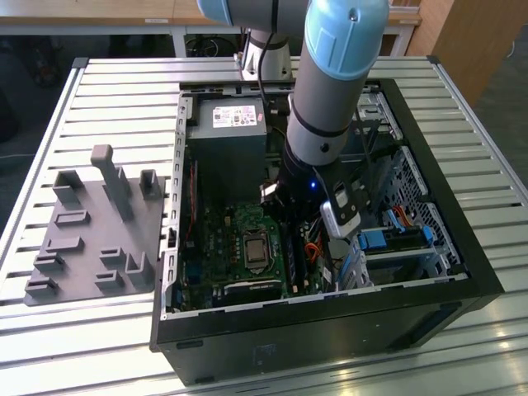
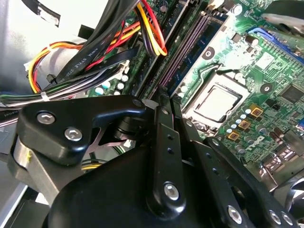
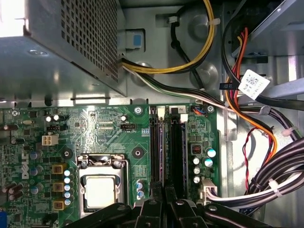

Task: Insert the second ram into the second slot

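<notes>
exterior view: arm reaching down into the open computer case [image 1: 330, 313], gripper [image 1: 290, 216] hanging low over the motherboard [image 1: 223, 247] by the memory slots [image 1: 295, 260]; label on the power supply [image 1: 227, 132] too small to read. second wrist view: fingers [image 2: 164, 123] pressing together just above the slots [image 2: 183, 50]; whether a thin stick sits between them, cannot tell. first wrist view: fingertips [image 3: 156, 197] lining up over the slots [image 3: 167, 147]; second ram appearing to be the dark strip standing in slot [image 3: 161, 147]; judged seating stage, calling for straight downward pressure; white tag [image 3: 251, 84] unreadable.
</notes>
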Controlling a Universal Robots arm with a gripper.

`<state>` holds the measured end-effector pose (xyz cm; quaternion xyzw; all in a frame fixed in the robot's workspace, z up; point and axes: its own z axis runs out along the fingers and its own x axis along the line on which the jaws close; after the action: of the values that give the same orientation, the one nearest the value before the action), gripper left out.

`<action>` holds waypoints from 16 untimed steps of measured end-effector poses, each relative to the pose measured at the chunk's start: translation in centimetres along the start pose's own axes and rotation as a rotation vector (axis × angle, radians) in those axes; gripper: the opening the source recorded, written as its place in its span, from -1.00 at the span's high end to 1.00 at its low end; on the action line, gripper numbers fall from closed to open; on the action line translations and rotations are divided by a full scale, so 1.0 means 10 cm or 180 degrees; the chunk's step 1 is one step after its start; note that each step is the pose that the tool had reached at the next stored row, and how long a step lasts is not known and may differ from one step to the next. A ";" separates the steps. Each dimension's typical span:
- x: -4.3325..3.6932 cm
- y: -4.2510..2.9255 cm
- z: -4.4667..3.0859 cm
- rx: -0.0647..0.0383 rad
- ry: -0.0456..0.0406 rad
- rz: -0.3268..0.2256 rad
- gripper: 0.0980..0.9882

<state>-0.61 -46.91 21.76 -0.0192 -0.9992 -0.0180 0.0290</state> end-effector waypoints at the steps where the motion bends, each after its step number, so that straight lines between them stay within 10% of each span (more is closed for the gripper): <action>1: 0.000 0.000 0.003 0.0000 0.0000 0.0000 0.91; 16: 0.004 0.003 -0.064 0.0000 0.0000 0.0000 0.91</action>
<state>-0.60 -46.90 22.40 -0.0191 -0.9992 -0.0180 0.0290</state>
